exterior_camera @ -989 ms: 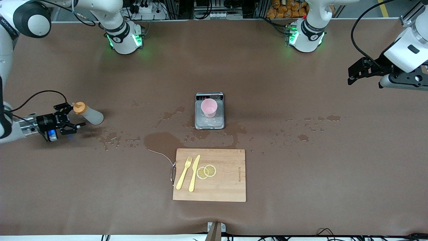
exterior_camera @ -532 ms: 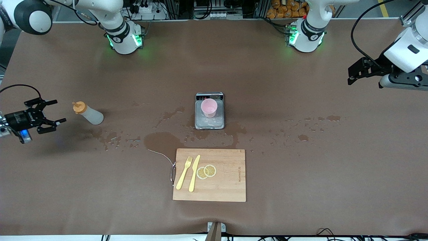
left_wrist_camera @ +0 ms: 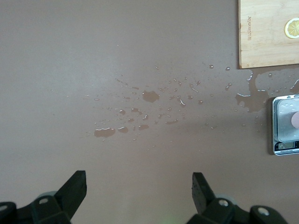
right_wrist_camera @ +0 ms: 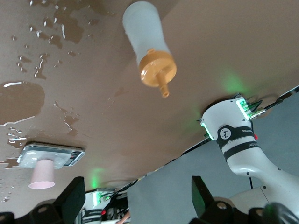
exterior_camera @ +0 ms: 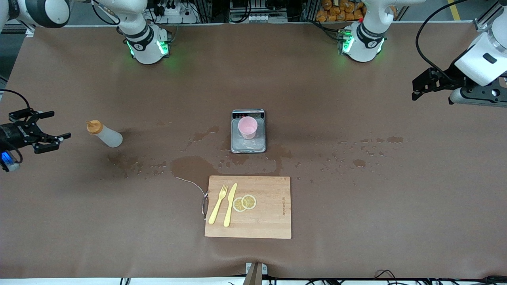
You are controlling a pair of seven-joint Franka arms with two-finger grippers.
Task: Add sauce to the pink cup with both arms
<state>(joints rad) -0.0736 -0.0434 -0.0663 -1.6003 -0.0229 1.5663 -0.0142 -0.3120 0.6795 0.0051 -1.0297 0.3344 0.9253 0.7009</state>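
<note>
While right gripper [exterior_camera: 41, 130] hangs open, empty, beside the sauce [exterior_camera: 105, 135], bottle standing well apart from pink cup [exterior_camera: 247, 127] on scale [exterior_camera: 248, 145]. Risk: wet table, slippery grasp, tipping. Left gripper [exterior_camera: 420, 85] open, waiting.

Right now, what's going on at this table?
Nothing is held. The sauce bottle stands on the table toward the right arm's end, and the right gripper hangs open beside it, apart from it. The pink cup sits on a small scale mid-table, with spilled liquid around. The left gripper waits open at its own end.
</note>
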